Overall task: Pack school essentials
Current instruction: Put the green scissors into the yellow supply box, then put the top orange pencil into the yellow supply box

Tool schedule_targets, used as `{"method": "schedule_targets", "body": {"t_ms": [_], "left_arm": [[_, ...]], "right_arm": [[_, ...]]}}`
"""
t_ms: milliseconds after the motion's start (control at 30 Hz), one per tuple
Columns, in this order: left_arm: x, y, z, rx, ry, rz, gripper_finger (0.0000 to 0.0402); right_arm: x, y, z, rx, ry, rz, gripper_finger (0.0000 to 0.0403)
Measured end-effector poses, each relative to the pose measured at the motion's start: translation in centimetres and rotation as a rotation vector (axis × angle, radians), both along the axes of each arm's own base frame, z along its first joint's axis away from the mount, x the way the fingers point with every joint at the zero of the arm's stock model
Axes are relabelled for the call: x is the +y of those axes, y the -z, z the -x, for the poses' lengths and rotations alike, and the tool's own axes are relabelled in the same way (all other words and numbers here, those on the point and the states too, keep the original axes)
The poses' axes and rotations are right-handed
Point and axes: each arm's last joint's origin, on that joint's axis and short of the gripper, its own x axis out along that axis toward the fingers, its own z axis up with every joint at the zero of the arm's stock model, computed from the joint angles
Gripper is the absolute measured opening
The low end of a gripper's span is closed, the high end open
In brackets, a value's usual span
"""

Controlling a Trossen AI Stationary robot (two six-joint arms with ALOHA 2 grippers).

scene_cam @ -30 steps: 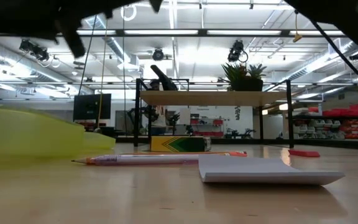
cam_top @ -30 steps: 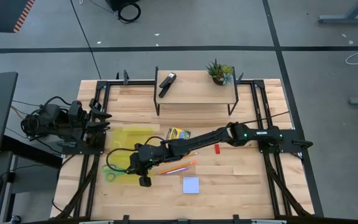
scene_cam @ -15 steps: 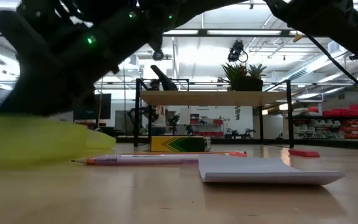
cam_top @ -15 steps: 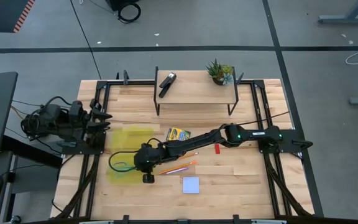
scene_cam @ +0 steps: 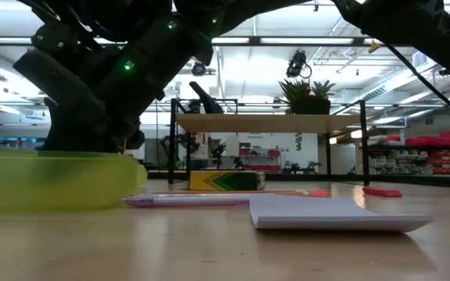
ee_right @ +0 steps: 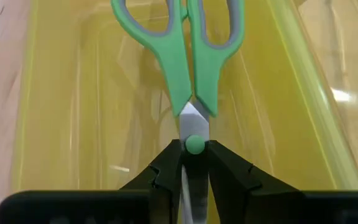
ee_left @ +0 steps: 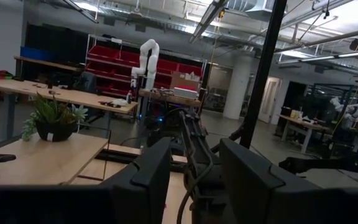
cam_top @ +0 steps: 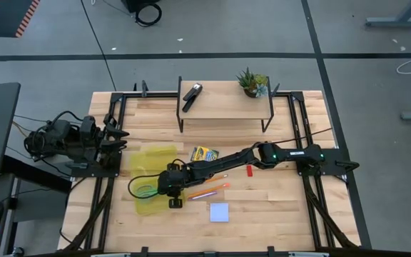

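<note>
My right gripper (cam_top: 165,185) reaches across the table and is shut on green-handled scissors (cam_top: 145,189). The scissors' handles (ee_right: 179,31) are over a clear yellow case (cam_top: 150,165) that lies on the table's left half. A yellow-green crayon box (cam_top: 205,153), orange pencils (cam_top: 210,191), a tiny red block (cam_top: 249,170) and a pale blue note pad (cam_top: 219,212) lie on the wood to the right of the case. My left gripper (cam_top: 117,140) waits open at the table's left edge. My right gripper pinches the scissors' closed blades (ee_right: 194,124) between its two fingers, right at the green pivot. The fingers (ee_right: 229,171) lie along the scissors, and the handles point away from them over the yellow case. Whether the handles touch the case, I cannot tell.
A low wooden shelf (cam_top: 223,107) stands at the table's far side with a black stapler (cam_top: 192,95) and a small potted plant (cam_top: 252,82) on it. The pencils (scene_cam: 186,200), the note pad (scene_cam: 334,215) and the crayon box (scene_cam: 225,181) lie close to my right arm.
My right gripper has come down and gone a little toward the table's right edge with the scissors. The handles, which were by the case's left edge, are now over the case. The case's near end has shifted.
</note>
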Motion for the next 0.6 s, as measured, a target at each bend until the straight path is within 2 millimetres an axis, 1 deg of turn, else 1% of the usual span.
{"method": "schedule_targets", "body": {"t_ms": [233,333,467,533,600], "left_arm": [[0.0,0.0,0.0,0.000,0.000,-0.001,0.0151],[0.0,0.0,0.0,0.000,-0.004,-0.014,0.0151],[0.0,0.0,0.0,0.006,-0.014,-0.061,0.0146],[0.0,0.2,-0.1,0.016,-0.022,-0.081,0.0143],[-0.1,1.0,-0.7,0.024,-0.043,-0.076,0.0141]], "right_arm": [[0.0,0.0,0.0,0.006,-0.008,0.003,0.0144],[0.0,0.0,0.0,0.005,-0.007,0.004,0.0162],[-0.4,-0.6,0.0,-0.011,-0.007,0.006,0.0172],[-0.5,-1.4,0.1,-0.022,-0.017,0.017,0.0172],[-0.5,-2.5,0.1,-0.051,-0.030,0.026,0.0172]]}}
